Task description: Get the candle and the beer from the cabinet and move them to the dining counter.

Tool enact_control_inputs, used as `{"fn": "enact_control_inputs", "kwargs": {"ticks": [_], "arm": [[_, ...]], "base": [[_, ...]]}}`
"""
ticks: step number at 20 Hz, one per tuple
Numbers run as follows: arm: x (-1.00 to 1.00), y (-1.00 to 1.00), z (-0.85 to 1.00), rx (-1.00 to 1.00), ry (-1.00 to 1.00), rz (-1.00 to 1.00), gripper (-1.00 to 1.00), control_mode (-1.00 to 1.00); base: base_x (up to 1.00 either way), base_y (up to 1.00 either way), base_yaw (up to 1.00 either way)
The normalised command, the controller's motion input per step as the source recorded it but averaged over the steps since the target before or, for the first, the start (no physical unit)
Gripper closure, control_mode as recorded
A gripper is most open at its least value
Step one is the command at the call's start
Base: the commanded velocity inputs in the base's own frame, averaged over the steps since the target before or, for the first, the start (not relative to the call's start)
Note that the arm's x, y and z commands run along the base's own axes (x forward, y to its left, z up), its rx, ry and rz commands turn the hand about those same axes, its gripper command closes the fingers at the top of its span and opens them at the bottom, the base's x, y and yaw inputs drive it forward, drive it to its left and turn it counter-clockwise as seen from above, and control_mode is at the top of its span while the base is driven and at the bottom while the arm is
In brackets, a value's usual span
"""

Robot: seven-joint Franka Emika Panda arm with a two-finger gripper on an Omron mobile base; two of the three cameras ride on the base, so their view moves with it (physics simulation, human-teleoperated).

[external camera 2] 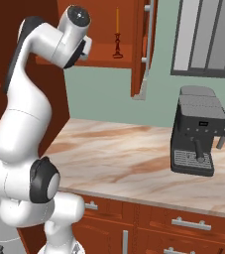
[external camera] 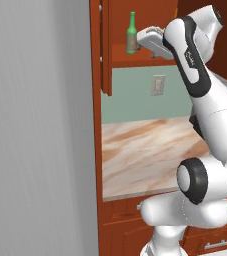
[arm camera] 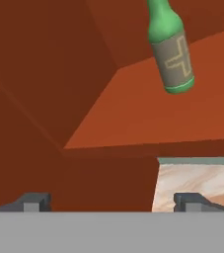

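Standing upright on the shelf of the open reddish-brown wooden wall cabinet (external camera: 135, 55), the small green glass beer bottle (external camera: 131, 35) with its long narrow neck sits at about 12 o'clock in the left base view, just left of the white arm's hand. In the hand view the bottle (arm camera: 170, 49) hangs tilted at about 1 o'clock, its pale grey-brown label carrying a thin pale yellow cross-shaped outline and no readable words. The gripper (arm camera: 113, 201) has its two dark fingertips (arm camera: 34, 201) spread wide apart at the bottom of that view, with nothing between them, and the bottle is apart from them.

From the right base view, the thin orange taper candle (external camera 2: 117, 33) on its small dark red-brown holder stands upright on the same cabinet shelf at about 12 o'clock, near an open door with a long vertical grey bar handle (external camera 2: 147, 30).

Below the cabinet lies a beige-pink marbled stone bench (external camera 2: 124, 158). A dark grey espresso machine (external camera 2: 198, 131) sits on it at about 3 o'clock; no writing on it can be made out. A pale wall outlet (external camera: 158, 85) shows on the green wall.
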Motion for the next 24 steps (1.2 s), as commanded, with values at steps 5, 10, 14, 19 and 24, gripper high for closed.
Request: {"fn": "enact_control_inputs", "kwargs": {"ticks": [5, 10, 14, 19, 24], "arm": [[0.22, -0.03, 0.4, -0.08, -0.16, 0.0, -1.0, -1.0], [0.22, -0.04, 0.23, -0.1, -0.11, -0.06, -1.0, -1.0], [0.26, -0.05, 0.1, -0.12, -0.01, -0.12, -1.0, -1.0], [0.37, 0.0, 0.0, -0.1, 0.0, -0.11, -1.0, -1.0], [0.41, -0.05, -0.01, -0.03, -0.01, -0.05, -1.0, -1.0]], "base": [[0.0, 0.0, 0.0], [0.0, 0.0, 0.0], [0.0, 0.0, 0.0], [0.0, 0.0, 0.0], [0.0, 0.0, 0.0]]}}
